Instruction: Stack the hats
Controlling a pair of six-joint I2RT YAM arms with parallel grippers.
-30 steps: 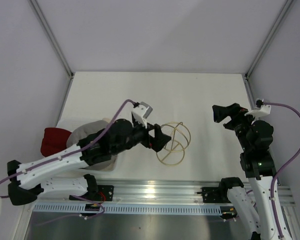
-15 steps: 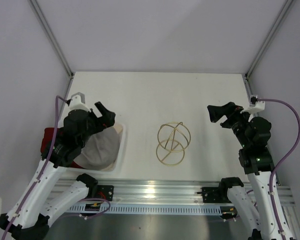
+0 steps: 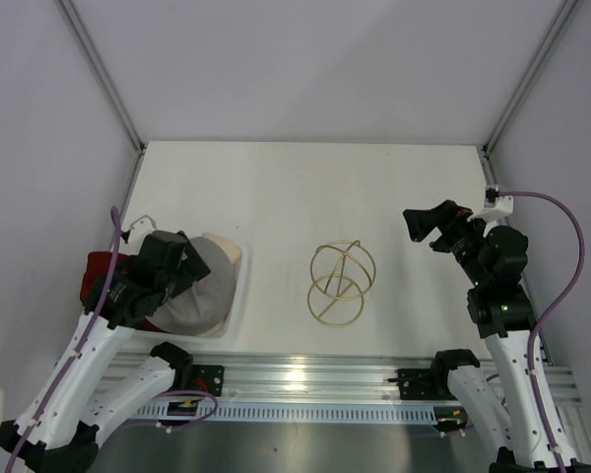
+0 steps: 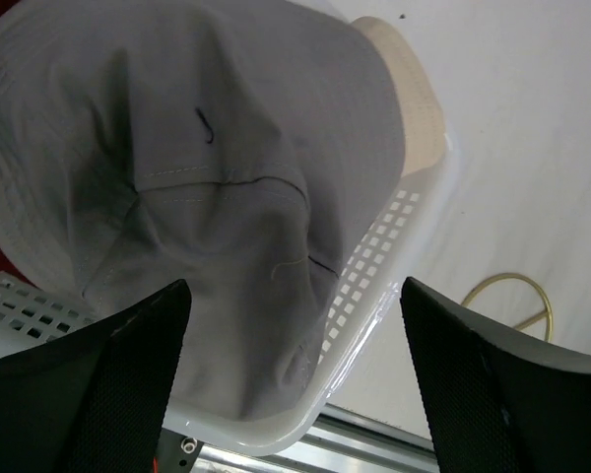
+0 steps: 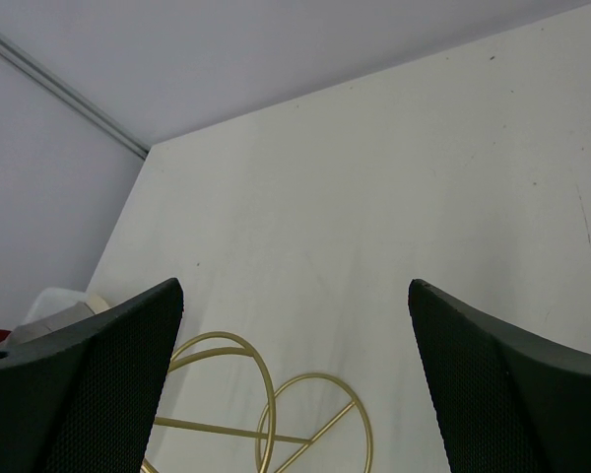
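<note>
Left jaws: spread wide, holding nothing, poised directly above the grey cloth brimmed hat, which lies over a beige one in a pale perforated plastic tray (image 4: 394,236) at the left of the bench (image 3: 374,187). Right jaws: likewise apart and empty, held in the air over the right side of the bench, well apart from any hat. A dark red cloth hat (image 3: 100,268) shows just beside the grey one, on its outer side; whether it lies partly under it, or inside the tray, cannot be told, because the left arm (image 3: 163,266) covers the join. No white hat is visible in any view; it may be hidden beneath the others. Likely hazards: the cloth is soft and creased, so jaws closing on a single fold could lift only that fold, letting the hat sag, turn over or slip free. A descent too near the latticed rim could catch the tray together with the brim and drag or tip it. Surroundings: a gold wire ornament of interlocking rings (image 3: 341,283) stands at the bench's centre, between the two arms. It would obstruct any low carry of a hat across the bench and looks light enough to be knocked over.
</note>
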